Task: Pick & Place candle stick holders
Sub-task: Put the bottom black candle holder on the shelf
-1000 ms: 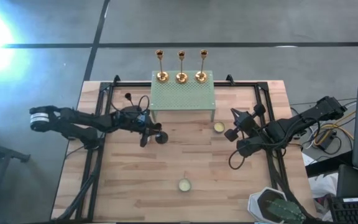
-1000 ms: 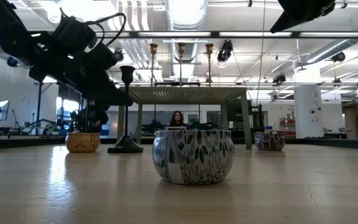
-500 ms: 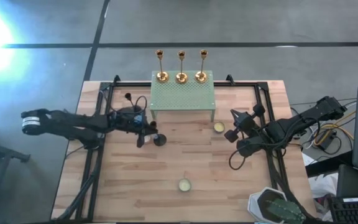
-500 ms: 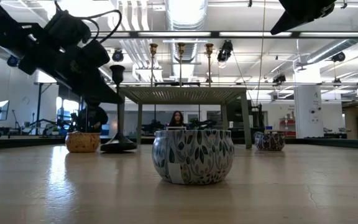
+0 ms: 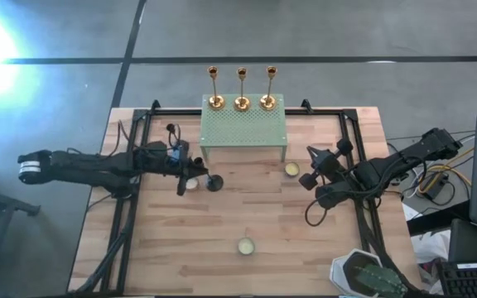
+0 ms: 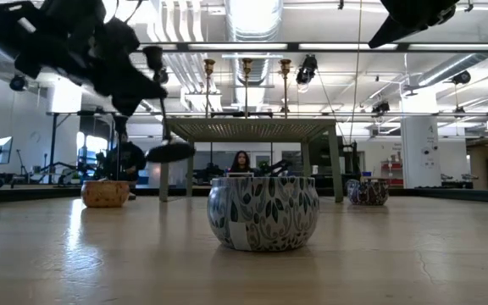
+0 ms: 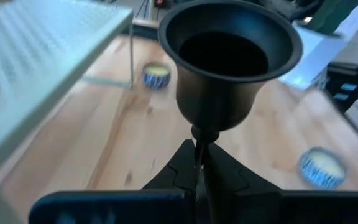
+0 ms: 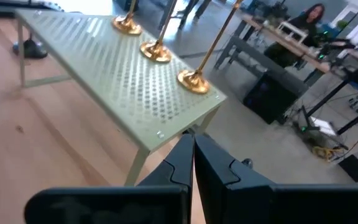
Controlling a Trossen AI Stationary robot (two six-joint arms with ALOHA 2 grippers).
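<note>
My left gripper (image 5: 189, 172) is shut on a matte black candle stick holder (image 5: 209, 180) in front of the green perforated stand (image 5: 243, 124). In the low view the holder's round base (image 6: 169, 152) hangs above the table. In the left wrist view its cup (image 7: 229, 56) stands just past my fingers. Three gold holders (image 5: 242, 101) stand by their bases in a row on the stand's far edge. My right gripper (image 5: 311, 178) is shut and empty at the table's right, and its wrist view (image 8: 191, 149) faces the stand. My left gripper pinches the holder's thin stem (image 7: 199, 144) just below the cup, between its two fingers. The fingers come about level from the table's left and lie across the stem. The holder is lifted clear of the table, a little tilted, cup up and base hanging below.
Small candle tins lie on the table: one beside the held holder (image 5: 190, 184), one near the stand's right leg (image 5: 291, 170), one near the front (image 5: 245, 246). A patterned container (image 5: 367, 273) sits at the front right corner. A black frame (image 5: 131, 207) runs along the table's sides.
My left gripper has risen and drawn back a little toward the table's left edge with the black holder. The holder's base has come off the table and now hangs clear, and the holder has tipped slightly. A tin beside it has come into sight.
</note>
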